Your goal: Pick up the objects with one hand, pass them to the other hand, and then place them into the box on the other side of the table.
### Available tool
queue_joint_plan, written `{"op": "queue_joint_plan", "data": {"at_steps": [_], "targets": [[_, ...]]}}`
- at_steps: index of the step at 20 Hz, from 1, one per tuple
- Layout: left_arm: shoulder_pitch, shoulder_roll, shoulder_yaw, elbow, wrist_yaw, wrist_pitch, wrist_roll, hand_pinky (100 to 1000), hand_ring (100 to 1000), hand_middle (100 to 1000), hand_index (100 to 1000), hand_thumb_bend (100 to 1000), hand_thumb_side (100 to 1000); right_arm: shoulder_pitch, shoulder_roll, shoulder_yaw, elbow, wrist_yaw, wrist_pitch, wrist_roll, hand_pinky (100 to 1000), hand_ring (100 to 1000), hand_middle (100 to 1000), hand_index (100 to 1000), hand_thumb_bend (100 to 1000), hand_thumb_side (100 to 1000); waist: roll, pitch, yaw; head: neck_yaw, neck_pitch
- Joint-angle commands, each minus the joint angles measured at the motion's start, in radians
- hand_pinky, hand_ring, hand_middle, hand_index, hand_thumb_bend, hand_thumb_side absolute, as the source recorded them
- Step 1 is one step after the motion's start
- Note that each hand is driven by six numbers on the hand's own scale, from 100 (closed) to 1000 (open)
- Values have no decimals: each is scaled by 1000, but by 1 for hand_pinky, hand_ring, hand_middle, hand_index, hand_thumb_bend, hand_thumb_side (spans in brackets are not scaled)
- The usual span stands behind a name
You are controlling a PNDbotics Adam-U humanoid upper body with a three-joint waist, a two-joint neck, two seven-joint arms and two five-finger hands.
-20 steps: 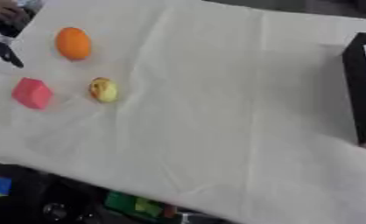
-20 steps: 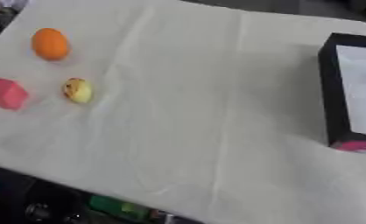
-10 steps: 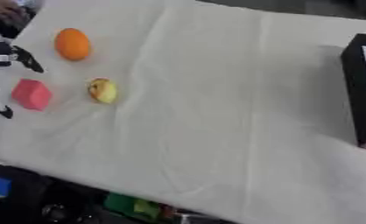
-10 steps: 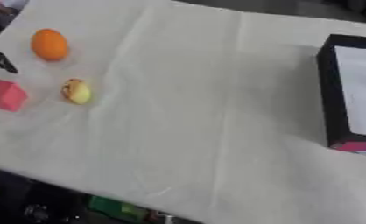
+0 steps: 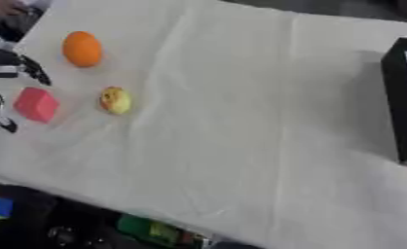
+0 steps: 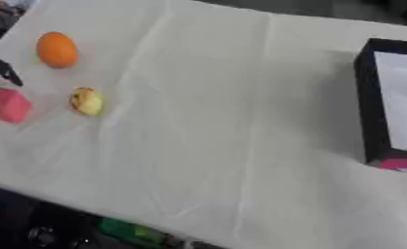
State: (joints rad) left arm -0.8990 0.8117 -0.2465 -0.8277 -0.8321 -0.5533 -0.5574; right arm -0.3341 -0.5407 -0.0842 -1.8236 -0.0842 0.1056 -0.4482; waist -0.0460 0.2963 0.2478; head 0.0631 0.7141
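Since a second ago the left robot hand (image 5: 4, 73) has come in from the left edge, its fingers now spread apart on either side of the pink block (image 5: 36, 104) without closing on it.

Left eye view: the robot hand is released, one finger above the block and another below it. The block lies on the table (image 5: 241, 121) just right of the palm, its long axis tilted a little. Beyond it to the right sits the yellow fruit (image 5: 115, 100), lying on its side, stem end facing left. The orange (image 5: 82, 48) lies above the fingers.

Right eye view: only a fingertip shows at the left edge, but the black box (image 6: 369, 97), far across the table, shows its pale inside.
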Motion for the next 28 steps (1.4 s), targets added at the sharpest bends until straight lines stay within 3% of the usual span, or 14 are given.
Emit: {"op": "queue_joint_plan", "data": {"at_steps": [1,5,6,7,10,13,20,26,28], "targets": [[-26,15,15,14,-39,-18,15,928,846,762,840,784,100,-7,-16,-2,-7,-5,-2,4,872,782,783,895,100,303,2,-21,-1,6,-8],[-30,0,22,44,-73,-21,31,916,838,745,828,684,100,-3,-13,-4,-5,-6,-3,3,872,782,783,896,100,312,0,-20,-2,11,-10],[-30,-3,24,50,-80,-20,37,913,834,738,811,594,100,-2,-12,-5,-5,-6,-3,3,873,782,783,896,100,315,0,-20,-3,12,-10],[-30,-5,26,55,-84,-20,43,912,834,735,808,581,100,0,-12,-6,-4,-7,-4,2,873,782,783,896,100,315,-1,-19,-3,12,-11],[-30,-9,30,68,-87,-16,55,881,804,681,771,403,100,2,-12,-7,-3,-7,-5,0,873,783,783,897,100,316,-1,-20,-3,12,-10],[-33,-8,32,72,-74,-12,54,868,775,637,729,340,100,3,-12,-8,-3,-8,-5,1,873,783,783,897,100,316,-1,-20,-3,11,-9],[-35,34,37,-11,-4,4,17,815,680,553,636,311,100,3,-18,-9,-5,-7,-5,2,874,784,784,898,100,314,1,-23,-3,9,-8],[-44,38,81,-152,99,64,89,768,532,495,587,245,100,-14,-23,-3,-17,-6,-6,10,873,784,785,898,100,306,1,-27,-2,-16,-12],[-43,28,79,-196,133,87,121,753,522,484,576,230,100,-23,-23,1,-23,-5,-7,15,873,784,785,898,100,303,2,-27,-4,-33,-14]]}}
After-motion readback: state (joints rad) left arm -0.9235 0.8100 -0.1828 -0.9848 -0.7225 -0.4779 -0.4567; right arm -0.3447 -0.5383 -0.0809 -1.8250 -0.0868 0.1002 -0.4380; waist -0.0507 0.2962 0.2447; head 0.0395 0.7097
